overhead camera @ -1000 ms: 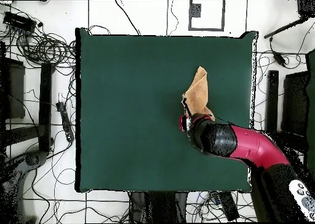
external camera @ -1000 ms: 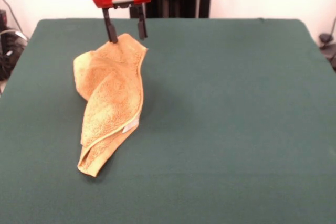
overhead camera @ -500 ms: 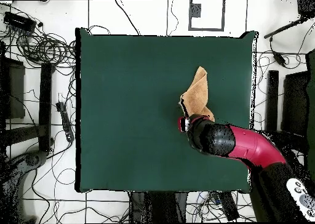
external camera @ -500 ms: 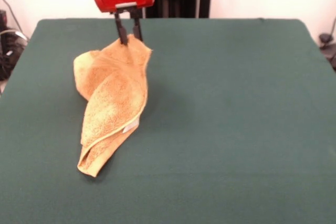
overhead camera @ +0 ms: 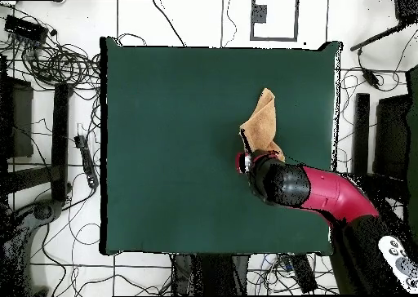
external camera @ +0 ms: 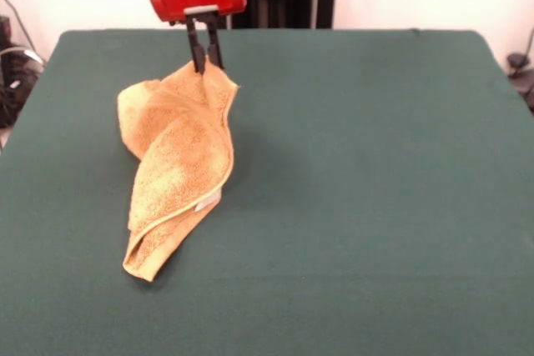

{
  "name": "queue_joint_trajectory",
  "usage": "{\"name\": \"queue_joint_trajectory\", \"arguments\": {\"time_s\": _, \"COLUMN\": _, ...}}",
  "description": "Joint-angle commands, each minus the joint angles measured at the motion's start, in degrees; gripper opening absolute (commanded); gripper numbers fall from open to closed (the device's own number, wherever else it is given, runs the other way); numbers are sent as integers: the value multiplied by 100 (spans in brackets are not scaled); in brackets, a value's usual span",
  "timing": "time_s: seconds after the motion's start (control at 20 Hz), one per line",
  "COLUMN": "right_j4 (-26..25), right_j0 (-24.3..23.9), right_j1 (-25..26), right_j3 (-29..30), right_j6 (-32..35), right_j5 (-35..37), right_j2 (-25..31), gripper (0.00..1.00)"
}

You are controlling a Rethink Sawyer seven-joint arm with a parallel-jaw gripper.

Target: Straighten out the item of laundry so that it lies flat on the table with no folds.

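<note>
The item of laundry (external camera: 179,156) is a golden-orange terry towel, folded over itself in a long crumpled strip on the left half of the table (external camera: 359,189). A small white tag shows near its lower fold. My gripper (external camera: 205,65) has its black fingers pinched shut on the towel's far corner, which is lifted slightly off the cloth. From above, the towel (overhead camera: 263,122) lies right of centre on the table (overhead camera: 171,147), and the red arm covers the gripper (overhead camera: 245,161) and that corner.
The dark green cloth reaches well beyond the towel on every side. Cables and equipment (overhead camera: 49,130) lie on the floor around the table edges.
One second ago the fingers stood open on either side of the towel's far corner. They have since closed on it, and my gripper has come down a little.
</note>
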Motion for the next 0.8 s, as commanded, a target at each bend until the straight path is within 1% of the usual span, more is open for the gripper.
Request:
{"name": "queue_joint_trajectory", "arguments": {"time_s": 0.05, "right_j4": 192, "right_j0": 327, "right_j1": -29, "right_j3": 664, "right_j6": 1194, "right_j5": -470, "right_j2": 41, "gripper": 0}}
{"name": "queue_joint_trajectory", "arguments": {"time_s": 0.2, "right_j4": 323, "right_j0": 328, "right_j1": -244, "right_j3": 928, "right_j6": 1402, "right_j5": -706, "right_j2": 112, "gripper": 0}}
{"name": "queue_joint_trajectory", "arguments": {"time_s": 0.3, "right_j4": 422, "right_j0": 416, "right_j1": -497, "right_j3": 1066, "right_j6": 1567, "right_j5": -837, "right_j2": 93, "gripper": 0}}
{"name": "queue_joint_trajectory", "arguments": {"time_s": 0.65, "right_j4": 827, "right_j0": 887, "right_j1": -1294, "right_j3": 1360, "right_j6": 1734, "right_j5": -677, "right_j2": -57, "gripper": 0}}
{"name": "queue_joint_trajectory", "arguments": {"time_s": 0.8, "right_j4": 1020, "right_j0": 1057, "right_j1": -1498, "right_j3": 1463, "right_j6": 1748, "right_j5": -586, "right_j2": -95, "gripper": 0}}
